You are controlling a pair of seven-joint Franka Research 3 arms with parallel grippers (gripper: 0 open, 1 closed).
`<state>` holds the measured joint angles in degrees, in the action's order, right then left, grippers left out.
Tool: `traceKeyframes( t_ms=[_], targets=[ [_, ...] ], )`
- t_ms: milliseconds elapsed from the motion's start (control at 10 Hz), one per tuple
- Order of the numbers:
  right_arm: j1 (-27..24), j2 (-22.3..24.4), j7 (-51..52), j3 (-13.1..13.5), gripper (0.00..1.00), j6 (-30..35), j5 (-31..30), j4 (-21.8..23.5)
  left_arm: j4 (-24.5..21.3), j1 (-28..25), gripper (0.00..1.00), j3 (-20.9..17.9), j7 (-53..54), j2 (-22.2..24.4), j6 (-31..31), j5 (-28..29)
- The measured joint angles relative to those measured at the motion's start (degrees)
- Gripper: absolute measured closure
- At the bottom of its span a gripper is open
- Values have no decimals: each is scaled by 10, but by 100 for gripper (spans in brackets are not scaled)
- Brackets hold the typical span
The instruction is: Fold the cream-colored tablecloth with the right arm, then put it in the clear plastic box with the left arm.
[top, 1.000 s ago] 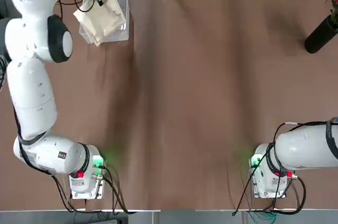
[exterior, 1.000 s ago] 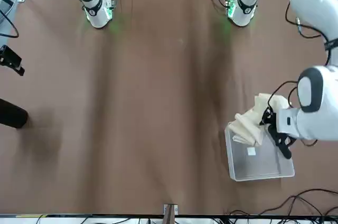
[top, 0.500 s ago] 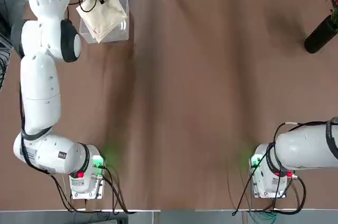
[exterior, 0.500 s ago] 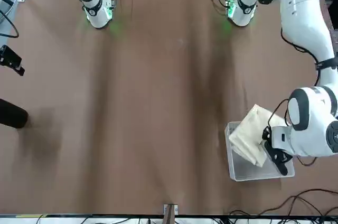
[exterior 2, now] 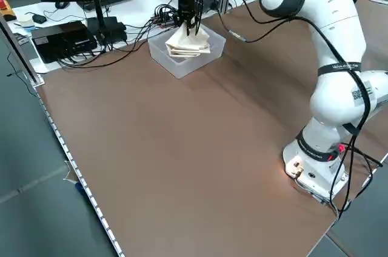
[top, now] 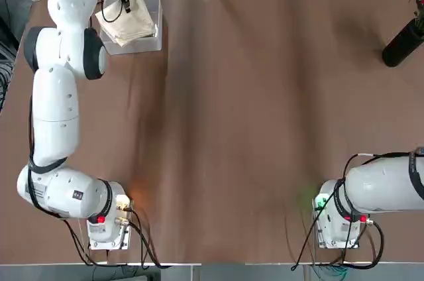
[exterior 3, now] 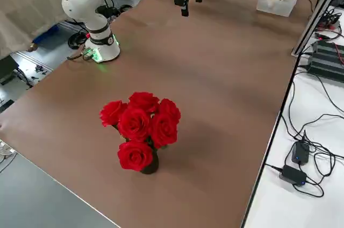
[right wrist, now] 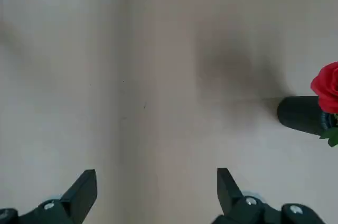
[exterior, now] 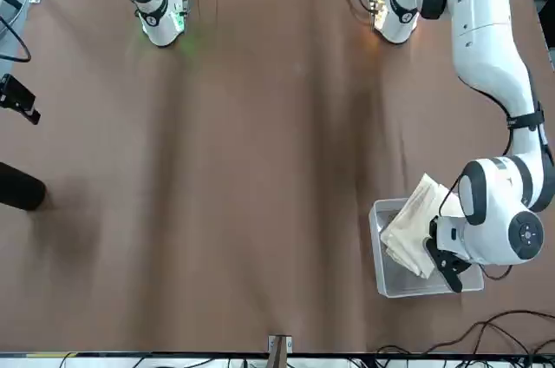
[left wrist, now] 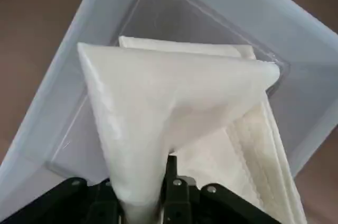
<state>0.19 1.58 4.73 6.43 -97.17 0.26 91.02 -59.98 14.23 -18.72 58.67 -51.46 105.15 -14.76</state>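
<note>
Left gripper lowers the folded cloth into the clear plastic box

Top view: the left arm [top: 56, 89] reaches to the clear plastic box [top: 151, 41], where the cream-colored tablecloth [top: 127, 22] lies folded inside; the right arm [top: 384, 185] sits parked well apart from the box. Front view: the tablecloth leans over the box's wall nearest the arms' bases. Left side view: the left gripper [exterior 2: 192, 25] hangs directly above the box, pinching the cloth. Left wrist view: its fingers are clenched on a fold of cloth over the box's floor. Right wrist view: the right gripper [right wrist: 156, 192] is spread wide over the bare table [right wrist: 158, 76], far from the box, with a vase of roses [right wrist: 311, 110] at the view's edge.
</note>
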Motion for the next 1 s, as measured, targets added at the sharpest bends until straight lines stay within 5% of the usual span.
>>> traceKeyframes(
  t_ms=[300, 800, 1000],
  targets=[
    [-1, 0, 0, 0, 0, 0, 0, 0, 0, 0, 72, 0, -20, -3, 15, 1],
    [-3, 0, 0, 0, 0, 1, 0, 0, 14, 6, 1, -1, -167, 30, 16, 1],
    [-3, 0, 0, 0, 0, 1, 0, 0, -14, 4, 0, 7, -273, 90, 7, 1]
  ],
)
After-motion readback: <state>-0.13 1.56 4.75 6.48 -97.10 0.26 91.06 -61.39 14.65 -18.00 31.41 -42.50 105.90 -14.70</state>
